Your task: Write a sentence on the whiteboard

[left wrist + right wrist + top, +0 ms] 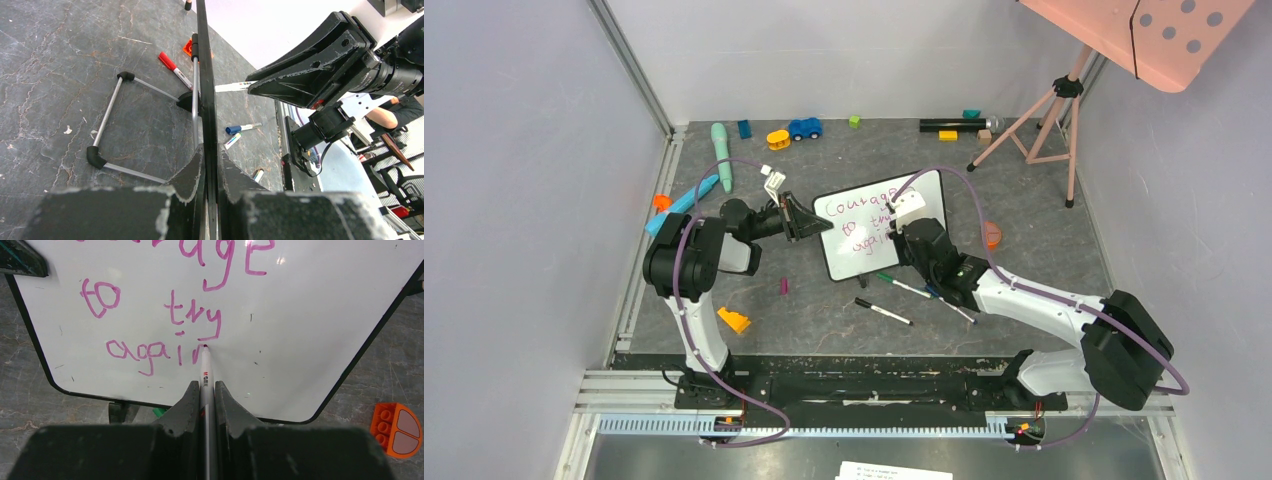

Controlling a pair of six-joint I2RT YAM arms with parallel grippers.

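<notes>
Whiteboard (854,260) stands propped near the middle of the table (824,320) in the top view, between the left pincer (812,222) and the right pincer (896,228). Left wrist view: the left pincer is clamped narrow on the board's black frame. Right wrist view: the right pincer grips a marker (205,372), its tip touching the sentence (172,307) at "again". My judgement is that light pressure on a steadied board suits this stroke. The top line is cut off and the last letter can't be read.

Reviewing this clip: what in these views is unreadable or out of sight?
- Top view: the right tool covers the end of the sentence on the whiteboard.
- Right wrist view: the top edge crops the first line, and the marker tip hides the stroke under it.
- Left wrist view: the whiteboard is edge-on, so no writing shows.
</notes>
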